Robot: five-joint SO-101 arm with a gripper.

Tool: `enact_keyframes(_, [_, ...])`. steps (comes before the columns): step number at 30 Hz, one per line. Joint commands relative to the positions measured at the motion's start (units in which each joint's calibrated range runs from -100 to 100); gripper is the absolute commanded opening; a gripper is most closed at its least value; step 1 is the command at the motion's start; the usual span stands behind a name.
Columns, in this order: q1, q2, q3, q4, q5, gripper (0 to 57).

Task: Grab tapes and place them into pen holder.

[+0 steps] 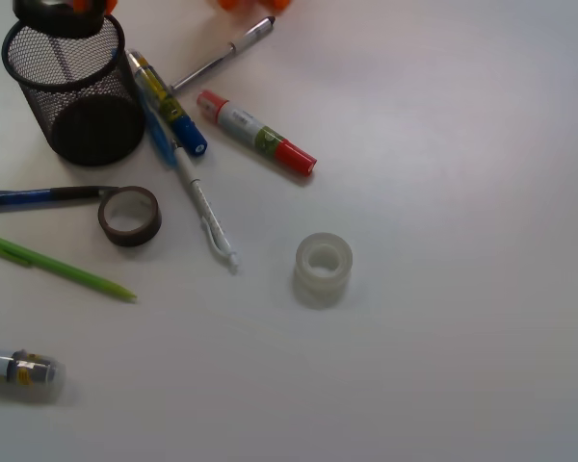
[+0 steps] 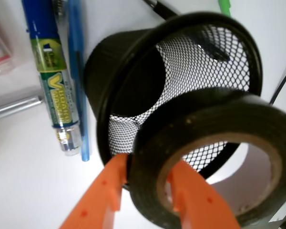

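A black mesh pen holder [image 1: 77, 106] stands at the far left of the front view. My gripper [image 1: 65, 6] hovers right over its mouth, mostly cut off by the top edge. In the wrist view my gripper [image 2: 148, 167] is shut on a black tape roll [image 2: 205, 119], one orange finger outside the roll and one inside its hole. The roll hangs just above the rim of the pen holder [image 2: 119, 81]. A brown tape roll [image 1: 129, 216] lies on the table in front of the holder. A clear tape roll [image 1: 323, 268] lies near the middle.
Beside the holder lie a blue-capped yellow marker [image 1: 169, 101], a blue pen [image 1: 157, 135], a white pen [image 1: 204, 212], a silver pen [image 1: 222, 58] and a red-and-white glue stick [image 1: 255, 132]. A dark pen [image 1: 39, 196], a green pen [image 1: 58, 268] and a clear tube [image 1: 19, 371] lie at the left.
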Motion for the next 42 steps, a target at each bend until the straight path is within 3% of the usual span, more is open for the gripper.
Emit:
enact_keyframes(1, [0.0,-2.0,1.0,-3.3,-0.1,0.3])
enact_keyframes(7, [-1.3,-2.5,0.4,-3.5,-0.2,3.1])
enact_keyframes(13, [-3.5,-2.8,0.7,-3.4,-0.3,28.4])
enact_keyframes(16, [-4.2,-2.8,0.4,-3.4,-0.4,34.4])
enact_keyframes(24, [-5.7,-3.9,-0.9,-3.4,0.0,34.5])
enact_keyframes(34, [-29.4,-6.4,-10.7,-17.3,1.8,34.5])
enact_keyframes(42, [-39.9,20.0,-11.2,-20.4,-4.1,34.4])
